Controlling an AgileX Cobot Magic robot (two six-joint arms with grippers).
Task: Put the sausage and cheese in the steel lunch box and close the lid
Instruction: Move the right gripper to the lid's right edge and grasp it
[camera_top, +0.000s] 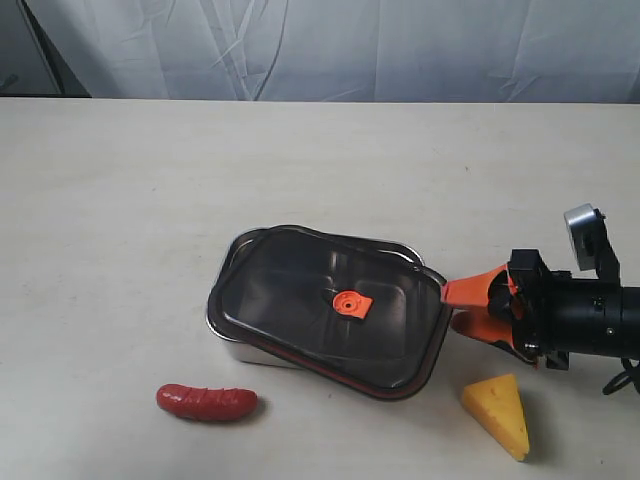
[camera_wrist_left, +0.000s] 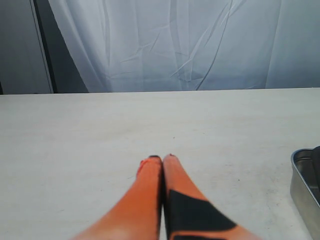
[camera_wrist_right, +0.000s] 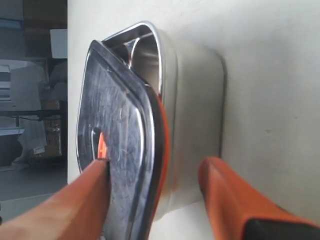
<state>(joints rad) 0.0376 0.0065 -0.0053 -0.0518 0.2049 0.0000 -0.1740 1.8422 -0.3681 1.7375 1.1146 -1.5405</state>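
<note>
White curtain (camera_top: 300, 50) hangs behind a pale table (camera_top: 120, 200). Near the table's middle sits the steel lunch box (camera_top: 228, 340), with the dark lid (camera_top: 300, 300) lying askew on top, not seated, one steel corner showing. The right gripper (camera_top: 452, 305) is at the lid's right edge with its jaws spread: one finger lies over the lid, the other stands clear of the box wall. The left gripper (camera_wrist_left: 162, 159) is clenched on nothing over bare table. The cheese (camera_top: 498, 412) lies on the table near the right gripper. The sausage (camera_top: 206, 402) lies on the table, just in front of the box's left end.
</note>
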